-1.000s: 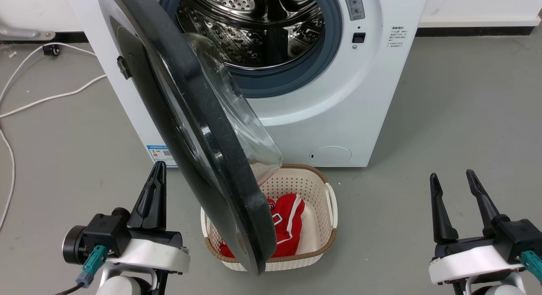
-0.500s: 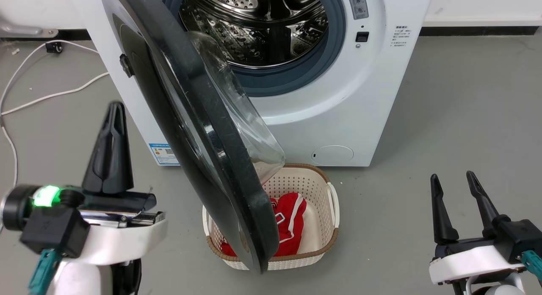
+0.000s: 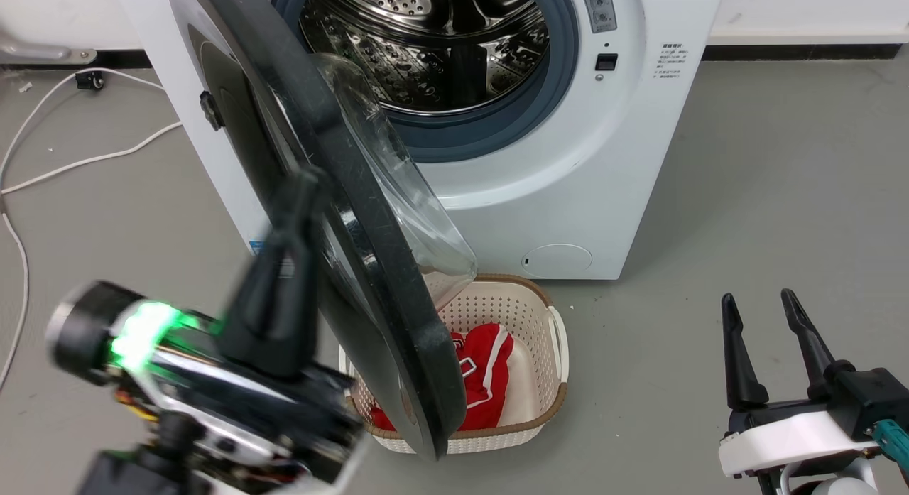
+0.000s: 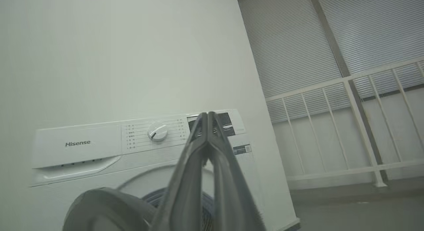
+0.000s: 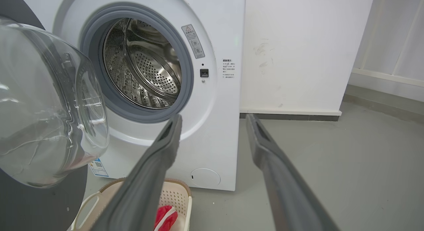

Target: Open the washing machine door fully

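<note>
The white washing machine [image 3: 568, 161] stands ahead with its steel drum exposed. The washing machine door [image 3: 355, 268], glossy black with a clear glass bowl [image 3: 405, 197], hangs partly open, swung out edge-on toward me. My left gripper [image 3: 305, 179] is blurred and shut with nothing in it; its fingers rise in front of the door's outer face, and I cannot tell whether they touch it. In the left wrist view the left gripper [image 4: 207, 115] points at the control panel above the door's rim [image 4: 99, 207]. My right gripper [image 3: 758, 300] stays open low on the right, apart from the machine [image 5: 218, 91].
A cream perforated basket [image 3: 525, 303] with a red garment [image 3: 483, 367] sits on the floor under the door's lower edge. White cables [image 3: 85, 161] trail across the grey floor at left. A white railing [image 4: 347, 91] and blinds stand right of the machine.
My left arm has swung right from the open floor to in front of the door's outer face, fingers still shut. The door and right gripper have not visibly moved.
</note>
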`<state>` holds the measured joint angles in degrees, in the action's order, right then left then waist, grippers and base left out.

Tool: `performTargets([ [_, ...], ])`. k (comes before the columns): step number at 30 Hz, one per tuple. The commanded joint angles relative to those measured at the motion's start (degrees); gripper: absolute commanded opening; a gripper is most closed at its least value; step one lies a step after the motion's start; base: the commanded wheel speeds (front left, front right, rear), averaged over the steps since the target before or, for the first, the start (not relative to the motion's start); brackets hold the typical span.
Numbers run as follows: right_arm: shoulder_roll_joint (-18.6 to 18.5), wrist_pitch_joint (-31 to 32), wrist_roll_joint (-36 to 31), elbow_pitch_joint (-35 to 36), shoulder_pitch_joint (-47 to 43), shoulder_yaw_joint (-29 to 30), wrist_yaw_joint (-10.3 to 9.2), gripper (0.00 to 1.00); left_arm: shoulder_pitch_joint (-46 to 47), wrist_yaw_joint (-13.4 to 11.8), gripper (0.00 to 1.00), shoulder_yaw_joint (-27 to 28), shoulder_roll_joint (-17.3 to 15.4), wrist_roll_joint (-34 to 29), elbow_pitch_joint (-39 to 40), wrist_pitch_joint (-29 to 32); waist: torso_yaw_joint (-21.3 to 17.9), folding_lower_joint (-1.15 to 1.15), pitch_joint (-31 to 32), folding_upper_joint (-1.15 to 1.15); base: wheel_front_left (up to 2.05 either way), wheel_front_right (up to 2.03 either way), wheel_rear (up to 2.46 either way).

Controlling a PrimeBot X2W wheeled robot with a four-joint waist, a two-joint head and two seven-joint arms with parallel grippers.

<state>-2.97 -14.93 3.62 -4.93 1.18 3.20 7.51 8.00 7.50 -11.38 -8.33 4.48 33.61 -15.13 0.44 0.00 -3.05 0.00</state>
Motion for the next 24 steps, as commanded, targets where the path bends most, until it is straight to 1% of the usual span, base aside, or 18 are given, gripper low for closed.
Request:
performTargets([
  [1, 0.2, -0.3, 0.3, -0.1, 0.5, 0.1, -0.04, 1.0, -1.0, 0.0, 0.0, -1.3, -0.5, 0.7, -0.1, 0.0, 0.0, 0.0, 0.0, 0.0, 0.0, 0.0, 0.0],
  [5, 0.2, -0.3, 0.2, -0.2, 0.2, 0.3, -0.04, 1.0, -2.9, 0.0, 0.0, -9.2, -2.9, 4.2, -1.1, 1.6, 0.4, 0.0, -0.1, 0.0, 0.0, 0.0, 0.0],
  [9, 0.2, -0.2, 0.3, -0.4, 0.3, 0.4, -0.04, 1.0, -3.9, 0.0, 0.0, -17.1, -5.4, 8.5, -3.6, 6.2, 1.0, 0.0, -0.3, 0.0, 0.0, 0.0, 0.0],
  [12, 0.2, -0.2, 0.4, -0.7, 0.4, 0.2, -0.04, 1.0, -4.8, 0.0, 0.0, -21.3, -6.9, 11.8, -6.4, 10.2, 1.2, 0.0, -0.2, 0.0, 0.0, 0.0, 0.0],
  [15, 0.2, -0.2, 0.5, -1.0, 0.5, 0.0, -0.04, 1.0, -6.7, -0.1, 0.0, -23.3, -7.6, 14.2, -9.5, 14.6, 1.2, 0.0, -0.1, 0.0, 0.0, 0.0, 0.0],
  [18, 0.2, -0.2, 0.7, -1.2, 0.4, -0.2, -0.04, 1.0, -8.3, -0.8, 0.0, -24.0, -8.2, 15.5, -12.7, 17.9, 1.2, 0.0, -0.2, 0.0, 0.0, 0.0, 0.0],
  [20, 0.2, -0.1, 0.8, -1.2, 0.4, -0.1, -0.04, 1.0, -8.4, -1.3, 0.0, -23.9, -8.3, 15.5, -14.4, 18.3, 1.3, 0.0, -0.5, 0.0, 0.0, 0.0, 0.0],
  [24, 0.2, 0.1, 0.9, -1.4, 0.6, 0.0, -0.04, 1.0, -6.9, -2.0, 0.0, -23.5, -7.2, 14.4, -18.3, 16.2, 1.5, 0.0, -0.8, 0.0, 0.0, 0.0, 0.0],
])
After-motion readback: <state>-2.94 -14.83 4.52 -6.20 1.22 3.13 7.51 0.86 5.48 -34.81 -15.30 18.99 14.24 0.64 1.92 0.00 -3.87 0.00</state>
